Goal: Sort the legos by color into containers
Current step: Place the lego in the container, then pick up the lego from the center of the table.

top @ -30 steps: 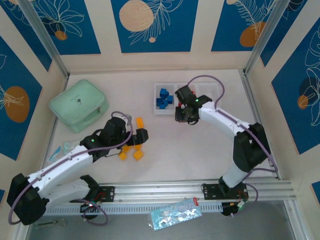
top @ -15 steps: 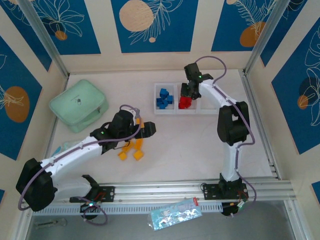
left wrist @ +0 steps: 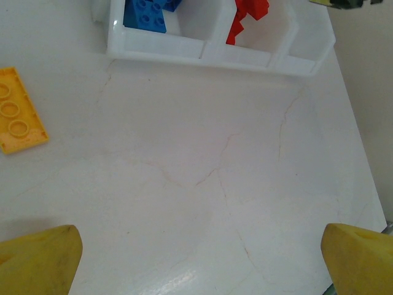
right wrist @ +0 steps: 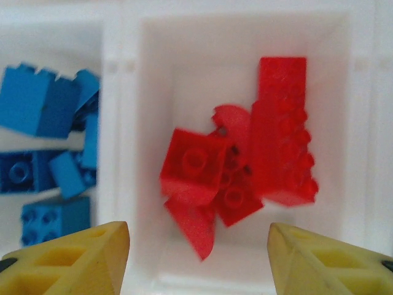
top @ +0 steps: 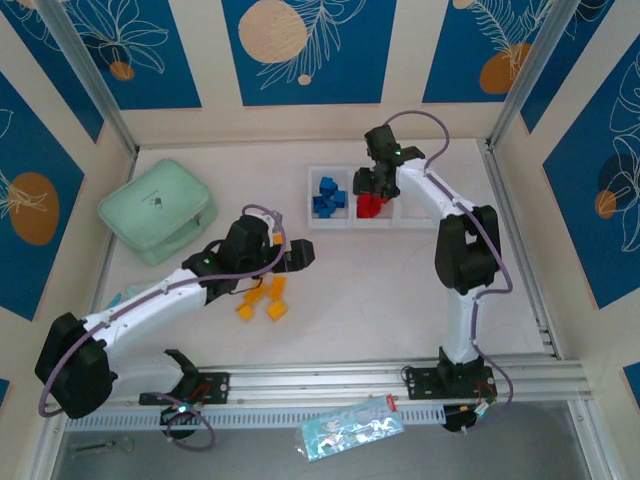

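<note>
Tray point(top: 415, 222) with three compartments sits by the far edge of the table point(top: 400, 300), right of centre. Blue legos point(top: 327, 197) sit in its left compartment, red legos point(right wrist: 245, 166) lie piled in the middle one. Right gripper point(right wrist: 196, 258) hovers over the middle compartment, fingers spread, nothing between them. Yellow-orange legos point(top: 265, 298) lie loose mid-table toward the near edge; left gripper point(top: 300, 255) hangs just beside them, jaws wide apart, holding nothing. Mint green case point(top: 157, 210) by the left edge

mint green zip case point(top: 157, 211): far left on table point(top: 400, 290) | clear plastic packet point(top: 352, 427): beneath front rail point(top: 330, 381) | blue leaf-print wall panels point(top: 305, 50): behind
</note>
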Controlling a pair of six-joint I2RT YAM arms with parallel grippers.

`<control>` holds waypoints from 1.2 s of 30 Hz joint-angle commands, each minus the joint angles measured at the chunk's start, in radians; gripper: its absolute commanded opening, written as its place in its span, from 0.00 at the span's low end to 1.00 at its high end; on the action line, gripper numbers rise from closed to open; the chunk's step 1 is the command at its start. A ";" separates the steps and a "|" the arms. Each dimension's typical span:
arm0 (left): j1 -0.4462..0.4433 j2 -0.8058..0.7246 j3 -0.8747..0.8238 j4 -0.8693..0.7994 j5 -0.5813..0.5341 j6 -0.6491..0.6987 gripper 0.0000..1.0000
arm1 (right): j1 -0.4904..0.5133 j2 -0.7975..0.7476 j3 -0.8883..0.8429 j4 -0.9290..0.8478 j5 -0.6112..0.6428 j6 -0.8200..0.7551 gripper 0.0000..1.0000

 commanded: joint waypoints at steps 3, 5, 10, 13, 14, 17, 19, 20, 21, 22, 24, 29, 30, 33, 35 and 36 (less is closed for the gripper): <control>-0.001 -0.069 -0.014 -0.025 -0.031 0.020 0.99 | 0.046 -0.165 -0.131 0.026 -0.083 0.044 0.62; 0.001 -0.094 -0.028 -0.044 -0.042 0.020 0.99 | 0.068 -0.213 -0.182 0.036 -0.089 0.054 0.63; 0.003 -0.172 -0.063 -0.117 -0.082 0.022 0.99 | 0.140 -0.313 -0.282 0.033 -0.091 0.071 0.65; 0.003 -0.227 -0.088 -0.158 -0.104 0.023 0.99 | 0.195 -0.359 -0.347 0.038 -0.090 0.082 0.65; 0.005 -0.245 -0.095 -0.175 -0.111 0.022 0.99 | 0.216 -0.372 -0.365 0.036 -0.084 0.089 0.66; 0.005 -0.301 -0.118 -0.231 -0.137 0.016 0.99 | 0.294 -0.407 -0.425 0.044 -0.078 0.111 0.67; 0.007 -0.342 -0.134 -0.270 -0.161 0.007 0.99 | 0.349 -0.417 -0.459 0.048 -0.082 0.135 0.68; 0.006 -0.359 -0.142 -0.286 -0.172 0.001 0.99 | 0.373 -0.418 -0.473 0.054 -0.085 0.147 0.68; 0.006 -0.380 -0.151 -0.302 -0.186 -0.007 0.99 | 0.400 -0.417 -0.490 0.062 -0.089 0.159 0.68; 0.008 -0.403 -0.161 -0.316 -0.198 -0.014 0.99 | 0.427 -0.412 -0.502 0.074 -0.094 0.169 0.69; 0.009 -0.444 -0.183 -0.333 -0.214 -0.025 0.99 | 0.474 -0.398 -0.524 0.110 -0.110 0.172 0.72; 0.011 -0.521 -0.214 -0.390 -0.260 -0.055 0.99 | 0.550 -0.298 -0.497 0.166 -0.116 0.208 0.75; 0.012 -0.535 -0.219 -0.400 -0.269 -0.062 0.99 | 0.556 -0.271 -0.481 0.180 -0.119 0.210 0.75; 0.013 -0.571 -0.229 -0.421 -0.290 -0.079 0.99 | 0.556 -0.186 -0.414 0.200 -0.113 0.203 0.76; 0.013 -0.592 -0.232 -0.434 -0.302 -0.084 0.99 | 0.559 -0.130 -0.363 0.208 -0.092 0.182 0.76; 0.014 -0.602 -0.233 -0.440 -0.308 -0.085 0.99 | 0.557 -0.099 -0.331 0.206 -0.084 0.171 0.76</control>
